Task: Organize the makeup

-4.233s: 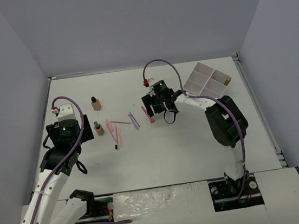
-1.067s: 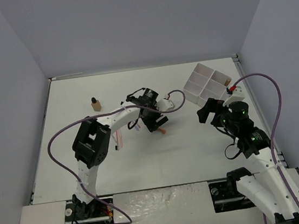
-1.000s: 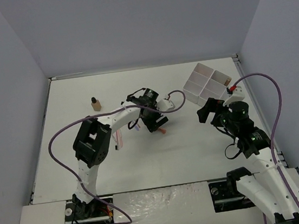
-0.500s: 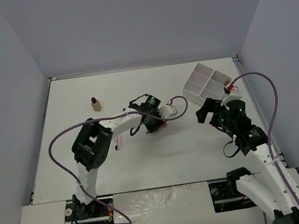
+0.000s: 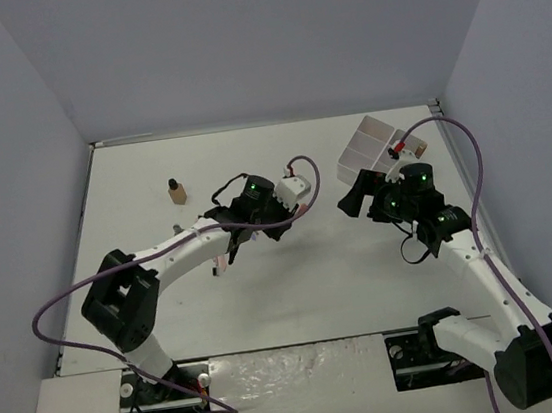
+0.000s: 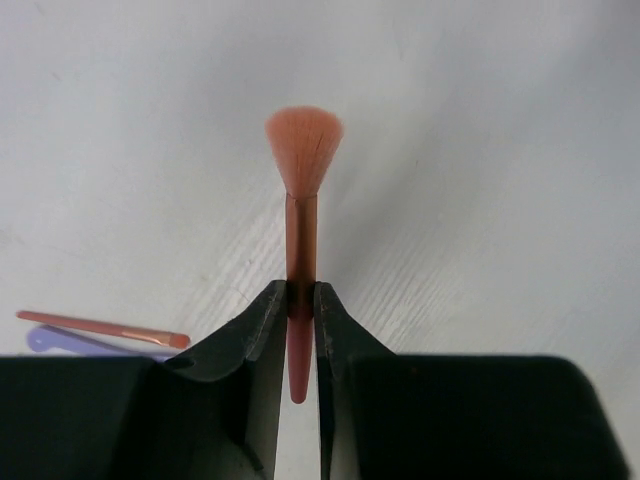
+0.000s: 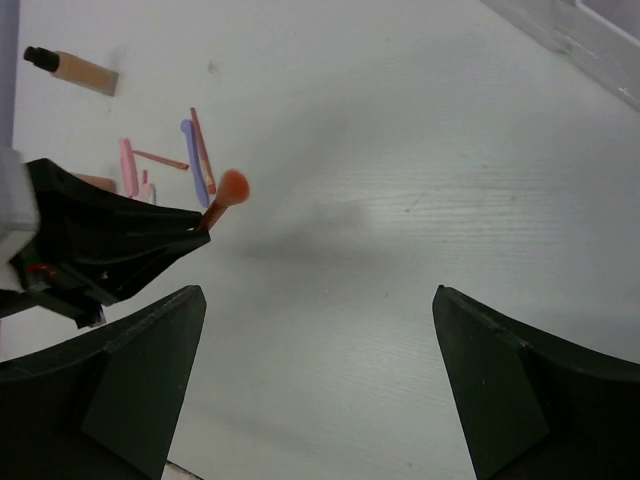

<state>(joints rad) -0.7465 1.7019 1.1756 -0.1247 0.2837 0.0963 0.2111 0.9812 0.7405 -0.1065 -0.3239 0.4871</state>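
Note:
My left gripper (image 6: 301, 300) is shut on the handle of an orange-pink makeup brush (image 6: 303, 150). Its fanned bristles point away from the jaws, above the white table. In the top view the left gripper (image 5: 278, 209) hangs at the table's middle. My right gripper (image 7: 318, 292) is open and holds nothing; it faces the left gripper and the brush (image 7: 232, 188). From above, the right gripper (image 5: 349, 204) is just right of the left one. A tan bottle (image 5: 175, 191) with a dark cap stands at the back left. Thin pink, purple and orange pencils (image 7: 195, 150) lie behind the left gripper.
The white compartment tray (image 5: 363, 135) stands at the back right, partly covered by my right arm. An orange pencil (image 6: 100, 328) and a purple one (image 6: 55, 342) lie left of the left fingers. Grey walls close in the table on three sides.
The left gripper shut on the brush and lifted it off the table, while its elbow swung down and left. The right gripper moved up and right, away from the table's middle.

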